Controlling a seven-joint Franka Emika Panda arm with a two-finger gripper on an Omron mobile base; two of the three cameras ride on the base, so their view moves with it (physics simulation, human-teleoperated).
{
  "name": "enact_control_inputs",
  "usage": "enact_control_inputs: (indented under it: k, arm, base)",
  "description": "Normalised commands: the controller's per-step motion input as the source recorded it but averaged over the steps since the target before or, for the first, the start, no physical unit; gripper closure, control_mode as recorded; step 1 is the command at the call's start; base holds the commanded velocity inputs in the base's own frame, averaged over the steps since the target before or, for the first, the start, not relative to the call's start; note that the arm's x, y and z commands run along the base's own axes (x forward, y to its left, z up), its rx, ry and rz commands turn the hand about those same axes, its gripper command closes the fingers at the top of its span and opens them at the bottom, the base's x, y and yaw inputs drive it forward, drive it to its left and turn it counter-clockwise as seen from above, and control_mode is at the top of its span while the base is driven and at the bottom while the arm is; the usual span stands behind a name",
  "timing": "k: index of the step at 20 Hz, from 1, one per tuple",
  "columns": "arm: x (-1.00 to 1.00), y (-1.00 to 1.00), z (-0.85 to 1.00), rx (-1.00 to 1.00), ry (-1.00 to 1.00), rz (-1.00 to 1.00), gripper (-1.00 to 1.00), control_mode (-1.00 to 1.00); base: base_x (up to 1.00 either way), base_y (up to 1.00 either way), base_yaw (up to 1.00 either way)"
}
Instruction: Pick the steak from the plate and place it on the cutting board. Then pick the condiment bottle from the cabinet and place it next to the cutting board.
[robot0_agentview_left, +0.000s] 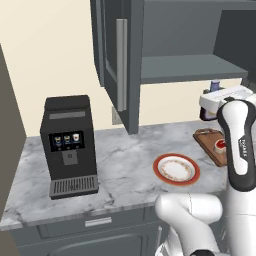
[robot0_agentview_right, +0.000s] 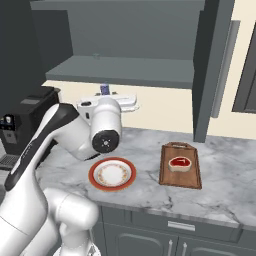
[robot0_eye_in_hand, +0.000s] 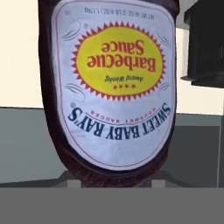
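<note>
Fingers partly closed, gripping condiment bottle (robot0_eye_in_hand: 109, 87), label upside down in hand view

Steak (robot0_agentview_right: 180, 163) on cutting board (robot0_agentview_right: 180, 175), plate (robot0_agentview_right: 95, 179) bare, condiment bottle (robot0_eye_in_hand: 111, 87) held below open cabinet (robot0_agentview_right: 125, 70)

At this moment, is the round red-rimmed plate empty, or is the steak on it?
Empty. The round red-rimmed plate shows only its cream patterned centre; the small raw red steak lies on the brown wooden cutting board.
</note>
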Motion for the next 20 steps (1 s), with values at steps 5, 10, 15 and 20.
enact_control_inputs:
  k: [5, 10, 15, 20]
  arm:
    - [-0.34, 0.0, -0.07, 0.0, 0.03, 0.0, 1.0, -1.0]
    - [-0.09, 0.0, -0.11, 0.0, 0.01, 0.0, 1.0, -1.0]
    - [0.0, -0.02, -0.18, 0.0, 0.0, 0.0, 1.0, -1.0]
    - [0.0, -0.15, -0.23, 0.0, 0.0, 0.0, 1.0, -1.0]
  base:
    - [0.0, 0.0, 0.0]
    - [0.0, 0.0, 0.0]
    - [0.0, 0.0, 0.0]
    - [0.0, 0.0, 0.0]
